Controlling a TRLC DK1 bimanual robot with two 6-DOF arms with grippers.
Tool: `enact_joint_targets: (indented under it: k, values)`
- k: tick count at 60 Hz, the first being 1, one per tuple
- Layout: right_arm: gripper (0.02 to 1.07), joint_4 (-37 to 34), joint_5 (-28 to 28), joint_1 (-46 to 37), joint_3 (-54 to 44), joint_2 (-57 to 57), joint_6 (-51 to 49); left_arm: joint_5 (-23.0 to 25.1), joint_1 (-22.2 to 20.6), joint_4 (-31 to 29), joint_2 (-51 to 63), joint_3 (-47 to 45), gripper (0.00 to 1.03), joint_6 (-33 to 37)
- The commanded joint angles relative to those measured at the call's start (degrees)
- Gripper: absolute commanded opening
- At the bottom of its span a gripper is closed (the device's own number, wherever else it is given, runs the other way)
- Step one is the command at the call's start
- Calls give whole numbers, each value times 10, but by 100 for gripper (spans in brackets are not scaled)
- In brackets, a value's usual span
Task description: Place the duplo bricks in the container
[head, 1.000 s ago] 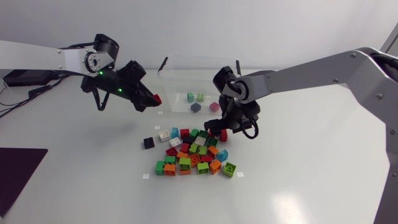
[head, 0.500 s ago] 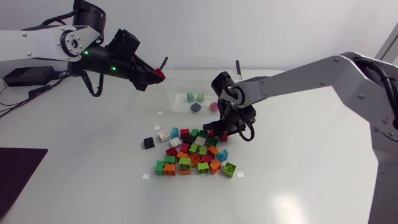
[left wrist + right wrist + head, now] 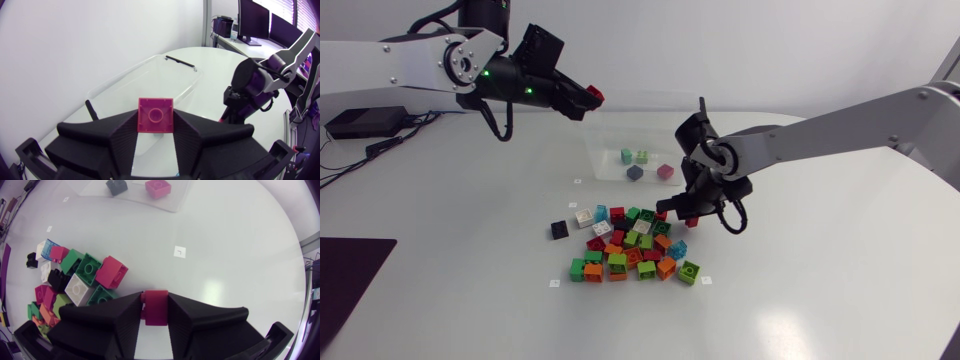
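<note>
A clear plastic container (image 3: 610, 150) stands at the table's far middle with a few bricks in it, among them a pink brick (image 3: 665, 171). My left gripper (image 3: 586, 98) hovers above its left end, shut on a red brick (image 3: 596, 95); in the left wrist view that red brick (image 3: 156, 107) sits between the fingers with the container (image 3: 172, 80) ahead. My right gripper (image 3: 688, 212) is at the right edge of the brick pile (image 3: 630, 248), shut on another red brick (image 3: 692, 221). In the right wrist view this brick (image 3: 156, 311) is clamped between the fingers, just above the table.
The pile of several mixed duplo bricks (image 3: 80, 277) lies beside my right gripper. A lone black brick (image 3: 558, 229) sits left of the pile. A dark mat (image 3: 345, 275) covers the table's near left corner. Bare table lies to the right and front.
My left gripper has risen and swung right to the container's left end, still holding its red brick. My right gripper has shut on a red brick at the pile's edge.
</note>
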Motion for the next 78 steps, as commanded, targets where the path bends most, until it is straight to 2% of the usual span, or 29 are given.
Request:
enact_joint_targets:
  k: [1,10,25,27,30,31,32,36,41,51,60,78]
  values:
    - [33,2,4,-5,-24,-42,-12,-8,-9,9,29,25,19,-27]
    - [33,-9,3,-20,-41,-109,-27,-36,-24,39,76,61,19,-63]
    - [33,-36,-6,-26,-26,-172,-35,-86,-38,50,145,130,20,-92]
    - [33,-40,-7,-26,-21,-175,-35,-95,-38,50,153,141,26,-97]
    - [33,-45,-13,-26,-12,-180,-35,-112,-38,53,162,150,42,-101]
    - [33,-46,-13,-26,-8,-182,-35,-122,-39,58,164,150,51,-101]
    - [33,-47,-13,-26,-5,-183,-35,-125,-39,60,164,150,55,-101]
    - [33,-52,-17,-27,11,-187,-39,-150,-41,74,162,144,82,-104]
    - [33,-52,-21,-29,36,-187,-46,-172,-44,94,145,119,95,-104]
    - [33,-48,-30,-33,84,-168,-58,-188,-41,108,87,58,98,-95]
    - [34,-35,-40,-39,118,-150,-63,-188,-18,108,15,-9,98,-89]
    - [34,-12,-49,-45,194,-88,-66,-188,-3,94,-108,-158,98,-27]
